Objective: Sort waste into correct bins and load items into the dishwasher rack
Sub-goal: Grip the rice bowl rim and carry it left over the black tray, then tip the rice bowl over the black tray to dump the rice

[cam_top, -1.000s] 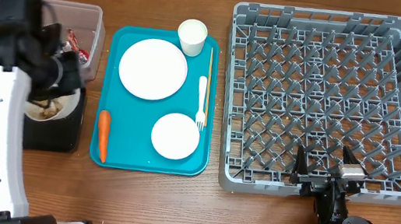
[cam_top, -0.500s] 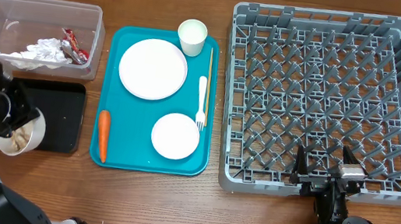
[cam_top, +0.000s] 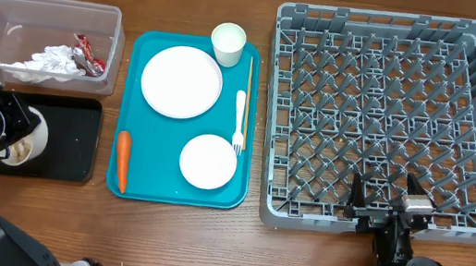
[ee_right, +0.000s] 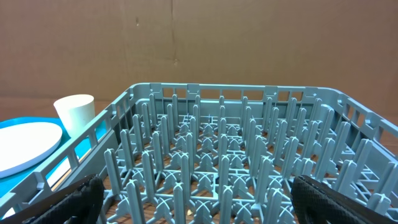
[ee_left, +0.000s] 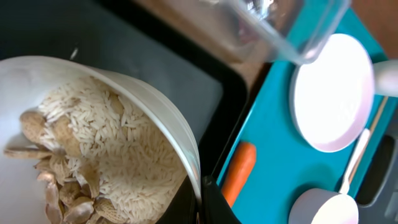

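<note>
Two views differ: overhead puts the left gripper (cam_top: 13, 128), clamped on a white bowl (cam_top: 30, 137), over the black tray (cam_top: 72, 154) at lower left; only its wrist view shows rice and beige scraps (ee_left: 99, 162) inside, while the right gripper (cam_top: 385, 202) gapes over the rack's near edge.

Table (cam_top: 294, 262): brown wood under my work, grain running left to right, dull sheen
Back wall (ee_right: 261, 43): plain brown board, like cardboard, standing behind my table, a few small marks on it
Far edge: from overhead I see a paler brown strip along the top
Light: even and soft, shadows on my table short and faint
</note>
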You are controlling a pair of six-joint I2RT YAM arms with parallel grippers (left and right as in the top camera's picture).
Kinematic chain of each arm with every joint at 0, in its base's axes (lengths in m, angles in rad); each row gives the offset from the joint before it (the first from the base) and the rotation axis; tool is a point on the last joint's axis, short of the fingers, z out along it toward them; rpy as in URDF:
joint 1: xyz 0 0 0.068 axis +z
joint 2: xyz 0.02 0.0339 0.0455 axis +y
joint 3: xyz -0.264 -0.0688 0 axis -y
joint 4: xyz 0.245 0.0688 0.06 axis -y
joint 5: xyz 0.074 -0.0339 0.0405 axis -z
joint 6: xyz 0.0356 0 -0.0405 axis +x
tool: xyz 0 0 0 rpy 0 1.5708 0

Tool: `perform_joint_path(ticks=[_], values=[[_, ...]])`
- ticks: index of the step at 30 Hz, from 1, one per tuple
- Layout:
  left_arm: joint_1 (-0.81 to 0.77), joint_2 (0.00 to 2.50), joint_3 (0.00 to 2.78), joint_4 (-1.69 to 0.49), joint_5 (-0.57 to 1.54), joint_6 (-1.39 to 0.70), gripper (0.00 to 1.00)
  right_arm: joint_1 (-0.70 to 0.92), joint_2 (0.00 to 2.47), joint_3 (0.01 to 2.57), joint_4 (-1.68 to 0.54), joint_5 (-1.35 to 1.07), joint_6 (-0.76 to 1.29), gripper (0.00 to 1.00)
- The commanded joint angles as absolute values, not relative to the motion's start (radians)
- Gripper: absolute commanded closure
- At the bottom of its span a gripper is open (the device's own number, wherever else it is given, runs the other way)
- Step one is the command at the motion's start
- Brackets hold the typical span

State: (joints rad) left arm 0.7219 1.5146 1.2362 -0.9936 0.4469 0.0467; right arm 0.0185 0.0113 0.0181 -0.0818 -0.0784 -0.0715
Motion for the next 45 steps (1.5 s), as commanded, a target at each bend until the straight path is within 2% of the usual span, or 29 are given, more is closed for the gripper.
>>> perform_joint_path(ticks=[1,4,10,16,29,35,41,45], values=[[0.727,1.505,1.195,-0.948,0.613,0.144,0.96,0.014,0.003,0.008,-0.077,-0.08,-0.076,0.0],[0.727,1.51,1.18,-0.922,0.703,0.192,0.96,0.014,0.003,0.008,-0.077,-0.08,-0.076,0.0],[0.732,1.536,1.179,-0.925,0.75,0.259,0.96,0.014,0.003,0.008,-0.077,-0.08,-0.076,0.0],[0.793,1.564,1.179,-0.931,1.0,0.383,0.96,0.014,0.003,0.008,-0.077,-0.08,-0.076,0.0],[0.909,1.692,1.178,-1.077,1.258,0.634,0.96,0.014,0.003,0.008,-0.077,-0.08,-0.076,0.0],[0.952,1.751,1.177,-1.132,1.29,0.783,0.96,0.014,0.003,0.008,-0.077,-0.08,-0.076,0.0],[0.962,1.769,1.176,-1.131,1.257,0.738,0.96,0.014,0.003,0.008,-0.077,-0.08,-0.076,0.0],[0.968,1.769,1.174,-1.131,1.254,0.813,0.96,0.014,0.003,0.008,-0.077,-0.08,-0.076,0.0]])
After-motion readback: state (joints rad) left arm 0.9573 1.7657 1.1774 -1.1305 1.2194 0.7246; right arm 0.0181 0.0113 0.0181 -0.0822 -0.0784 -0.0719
